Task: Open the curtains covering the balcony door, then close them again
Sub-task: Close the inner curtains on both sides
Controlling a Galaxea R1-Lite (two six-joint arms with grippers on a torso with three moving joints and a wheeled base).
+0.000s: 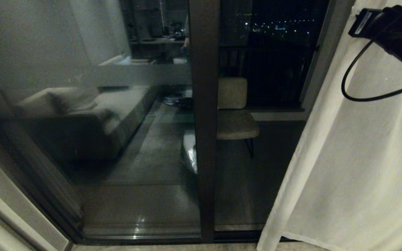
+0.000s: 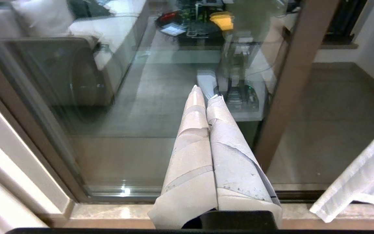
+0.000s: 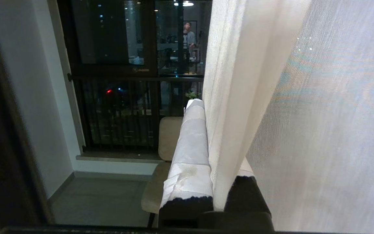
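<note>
Cream curtain [image 1: 361,157], two panels visible

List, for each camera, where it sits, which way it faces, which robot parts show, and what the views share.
Head view: on the head, facing forward and down at the balcony door; right arm at upper right against the curtain.
Left wrist view: behind the shut left gripper, facing the glass low down.
Right wrist view: behind the right gripper, clamped on the curtain's edge, facing the balcony.
Shared: door frame, curtain; the chair in the head and right wrist views.
</note>
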